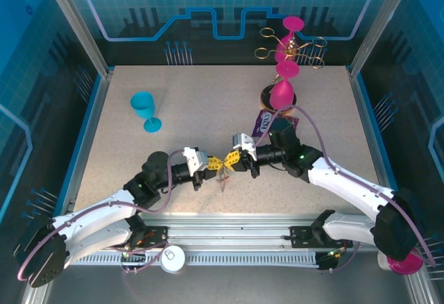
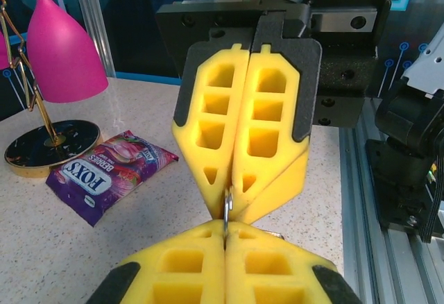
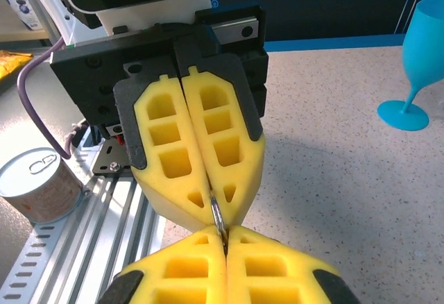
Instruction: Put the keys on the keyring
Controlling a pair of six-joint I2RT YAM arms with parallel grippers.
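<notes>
two pairs of yellow jaws, tip to tip, both pinching one keyring (image 2: 226, 205).

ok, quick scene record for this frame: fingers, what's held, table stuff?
left fingers: shut, pinching metal piece
right fingers: shut on same piece, tip to tip with left
metal piece: thin, silver; key or ring unclear
table: blue glass, purple packet, pink glass, rack
</notes>
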